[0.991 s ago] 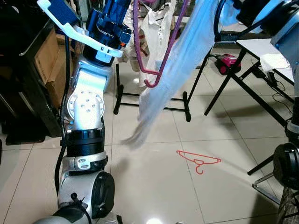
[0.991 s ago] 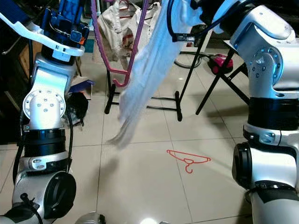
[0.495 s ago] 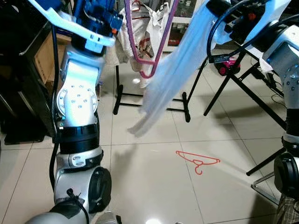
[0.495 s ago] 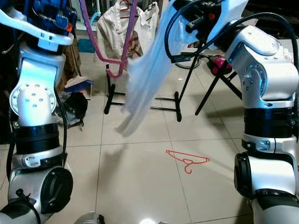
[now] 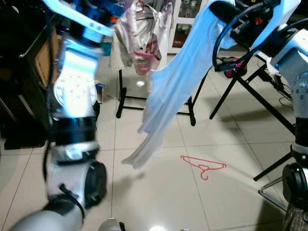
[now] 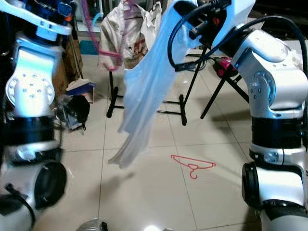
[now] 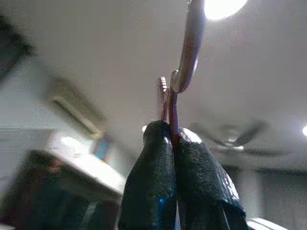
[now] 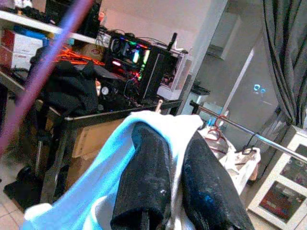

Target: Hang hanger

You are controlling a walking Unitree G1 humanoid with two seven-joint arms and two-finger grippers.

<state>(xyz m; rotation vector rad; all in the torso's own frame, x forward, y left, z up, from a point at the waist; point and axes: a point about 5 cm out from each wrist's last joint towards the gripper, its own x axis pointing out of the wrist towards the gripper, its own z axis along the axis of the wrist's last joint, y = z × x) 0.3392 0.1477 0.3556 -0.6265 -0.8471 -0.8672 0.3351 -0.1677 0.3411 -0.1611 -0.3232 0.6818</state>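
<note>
Left arm lifted higher, right arm lowered; pink hanger now up by the clothes rack.

The left end effector (image 7: 172, 143) is clamped on the pink hanger (image 5: 143, 54), which has risen since a second ago from mid-frame to about 11 o'clock, blurred against the hung garments (image 5: 139, 26). The right end effector (image 8: 175, 158) is pinched together on the pale blue shirt (image 5: 171, 91), whose tail now hangs lower, toward the floor (image 5: 159, 192). A red hanger (image 5: 204, 166) lies on the tiles at 5 o'clock, unmoved.

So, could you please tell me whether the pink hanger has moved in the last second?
Yes. The pink hanger has risen, now blurred high against the rack's hanging clothes.
</note>
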